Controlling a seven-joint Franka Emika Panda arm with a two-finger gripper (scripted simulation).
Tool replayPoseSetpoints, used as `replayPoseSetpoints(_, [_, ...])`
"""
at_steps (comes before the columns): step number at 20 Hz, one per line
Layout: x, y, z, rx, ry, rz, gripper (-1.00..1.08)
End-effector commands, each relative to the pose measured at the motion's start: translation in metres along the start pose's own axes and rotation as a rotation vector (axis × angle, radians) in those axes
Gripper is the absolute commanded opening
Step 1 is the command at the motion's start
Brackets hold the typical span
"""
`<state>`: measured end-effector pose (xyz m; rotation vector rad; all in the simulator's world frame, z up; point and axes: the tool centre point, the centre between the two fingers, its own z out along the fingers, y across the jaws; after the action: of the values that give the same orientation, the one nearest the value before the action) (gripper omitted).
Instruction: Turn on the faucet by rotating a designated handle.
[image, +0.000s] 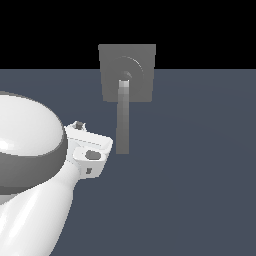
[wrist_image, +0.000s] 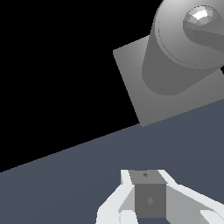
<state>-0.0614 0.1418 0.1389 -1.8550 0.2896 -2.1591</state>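
Exterior view is showing us the faucet (image: 127, 72) standing upright at the far edge of the dark floor (image: 200, 175), its handle (image: 123, 117) projecting from the round hub toward the camera. Our gripper (image: 90, 150) is sitting just beside the handle's free end, on the exterior view's left. We cannot tell whether its jaws are parted or closed.

Nothing readable is showing anywhere (no text, label, brand, number or sign), even on the faucet (image: 127, 72).
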Motion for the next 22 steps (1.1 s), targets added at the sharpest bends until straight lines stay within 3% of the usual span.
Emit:
replayPoseSetpoints(1, [-0.012, 0.028, -0.007, -0.041, -0.047, -0.108, -1.0])
replayPoseSetpoints(9, [-0.027, 0.078, -0.023, -0.111, -0.13, -0.291, -1.0])
replayPoseSetpoints(16, [-0.028, 0.081, -0.024, -0.116, -0.136, -0.304, -1.0])
replayPoseSetpoints(22, [-0.019, 0.103, -0.026, -0.116, -0.137, -0.304, -1.0])
